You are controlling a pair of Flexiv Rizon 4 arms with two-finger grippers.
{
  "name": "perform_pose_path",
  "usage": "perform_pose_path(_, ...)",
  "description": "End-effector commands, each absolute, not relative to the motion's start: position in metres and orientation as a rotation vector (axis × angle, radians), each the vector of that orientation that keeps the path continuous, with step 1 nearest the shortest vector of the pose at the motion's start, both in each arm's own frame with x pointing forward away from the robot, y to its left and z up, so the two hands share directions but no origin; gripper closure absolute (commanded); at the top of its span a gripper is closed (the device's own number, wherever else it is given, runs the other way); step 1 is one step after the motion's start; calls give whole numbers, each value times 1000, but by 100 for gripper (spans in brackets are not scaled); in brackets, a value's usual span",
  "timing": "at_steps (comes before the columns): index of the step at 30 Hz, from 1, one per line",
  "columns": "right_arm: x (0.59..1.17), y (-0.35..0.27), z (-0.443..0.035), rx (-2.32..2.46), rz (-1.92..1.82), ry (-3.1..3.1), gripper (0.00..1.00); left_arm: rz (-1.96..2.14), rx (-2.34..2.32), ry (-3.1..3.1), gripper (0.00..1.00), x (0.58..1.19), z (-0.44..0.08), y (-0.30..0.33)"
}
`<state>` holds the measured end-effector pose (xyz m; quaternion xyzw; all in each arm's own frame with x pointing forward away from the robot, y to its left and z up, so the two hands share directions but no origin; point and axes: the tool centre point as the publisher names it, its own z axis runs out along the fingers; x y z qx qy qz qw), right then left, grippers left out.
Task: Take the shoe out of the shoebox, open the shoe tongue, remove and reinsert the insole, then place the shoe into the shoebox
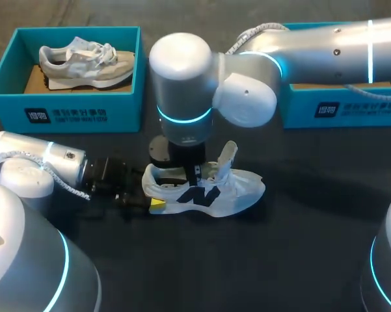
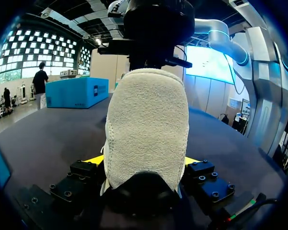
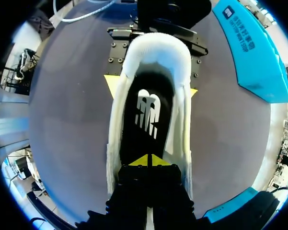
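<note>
White shoe (image 1: 205, 192) upright at frame centre, tongue (image 1: 228, 155) raised, black insole (image 3: 146, 120) inside; teal shoebox (image 1: 65, 110) upper left.

Centre: shoe (image 1: 228, 192) — left fingers (image 1: 157, 205) flank heel, right fingers (image 3: 140, 162) inside opening; behind-left, shoebox (image 1: 65, 114) holds second shoe (image 1: 84, 62).

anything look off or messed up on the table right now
Nothing spilled or damaged. The one odd sight is the white shoe out on the table: its tongue sticks up, the left hand grips its heel from both sides and the right hand is down inside its opening.
</note>
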<state>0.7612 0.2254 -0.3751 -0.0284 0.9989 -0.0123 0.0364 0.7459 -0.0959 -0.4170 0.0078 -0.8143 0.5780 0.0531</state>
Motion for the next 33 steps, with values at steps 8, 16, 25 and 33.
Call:
perform_pose_path(8,769,225,-387,-96,-17,3055,95,1757,25,-2474,100,746,-421,-94)
perform_pose_path(16,773,228,-387,-118,-7,3043,63,1757,25,-2474,100,746,-421,-94)
perform_pose_path(25,778,230,-403,-132,13,3073,64,1757,25,-2474,100,746,-421,-94)
perform_pose_path(33,771,231,-422,-146,29,3142,63,1757,25,-2474,100,746,-421,-94)
